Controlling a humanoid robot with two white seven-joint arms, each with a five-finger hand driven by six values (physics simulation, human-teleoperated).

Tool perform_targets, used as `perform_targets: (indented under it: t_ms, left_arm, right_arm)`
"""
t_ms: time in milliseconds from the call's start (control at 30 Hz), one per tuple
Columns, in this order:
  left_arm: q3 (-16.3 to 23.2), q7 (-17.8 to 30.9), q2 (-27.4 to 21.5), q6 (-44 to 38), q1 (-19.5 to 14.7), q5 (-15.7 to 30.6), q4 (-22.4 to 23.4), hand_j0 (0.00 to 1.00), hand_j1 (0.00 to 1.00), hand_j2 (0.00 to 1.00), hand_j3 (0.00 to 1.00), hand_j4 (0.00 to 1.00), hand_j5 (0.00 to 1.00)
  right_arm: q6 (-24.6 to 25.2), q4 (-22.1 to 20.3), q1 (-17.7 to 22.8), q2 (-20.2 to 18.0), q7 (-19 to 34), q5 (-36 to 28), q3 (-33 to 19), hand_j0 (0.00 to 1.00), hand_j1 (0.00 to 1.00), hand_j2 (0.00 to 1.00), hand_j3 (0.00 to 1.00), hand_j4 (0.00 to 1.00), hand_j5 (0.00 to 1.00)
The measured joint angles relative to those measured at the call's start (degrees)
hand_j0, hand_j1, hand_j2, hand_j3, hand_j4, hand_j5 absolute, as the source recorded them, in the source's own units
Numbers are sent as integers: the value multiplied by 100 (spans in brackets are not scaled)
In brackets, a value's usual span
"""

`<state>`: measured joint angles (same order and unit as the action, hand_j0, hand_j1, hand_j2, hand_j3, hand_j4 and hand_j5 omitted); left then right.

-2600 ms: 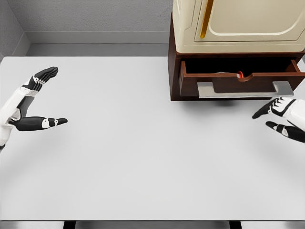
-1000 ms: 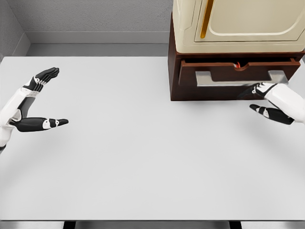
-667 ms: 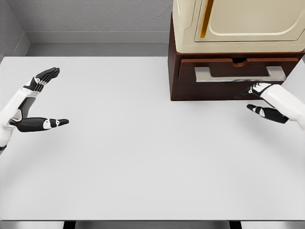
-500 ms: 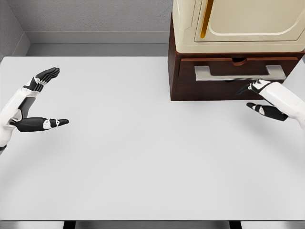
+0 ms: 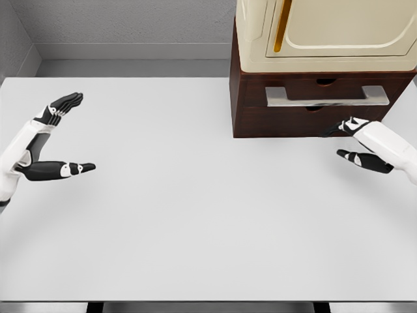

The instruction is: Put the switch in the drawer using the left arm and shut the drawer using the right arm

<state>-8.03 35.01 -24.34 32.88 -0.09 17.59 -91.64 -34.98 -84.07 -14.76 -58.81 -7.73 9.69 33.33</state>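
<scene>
Since the earlier frames the drawer [image 5: 324,99] has slid fully into its dark wooden cabinet [image 5: 306,120], front flush and silver handle [image 5: 326,97] against it, and the right hand [image 5: 359,142] has drawn back a little toward 6 o'clock, fingers spread and holding nothing, just below the cabinet's lower right corner. Over at 9 o'clock on the white table [image 5: 195,195] the left hand [image 5: 49,140] hovers unchanged, fingers and thumb splayed wide and empty; the switch cannot be seen with the drawer shut, and a cream appliance [image 5: 326,32] sits atop the cabinet
</scene>
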Motion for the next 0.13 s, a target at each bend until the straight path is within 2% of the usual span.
perform_targets:
  t_ms: [133]
  left_arm:
    - [3,0,2,0,0,-1,0,100,100,100,100,100,100]
  right_arm:
    - [1,-28,237,-424,-48,-16,-23,66,66,66,66,66,66]
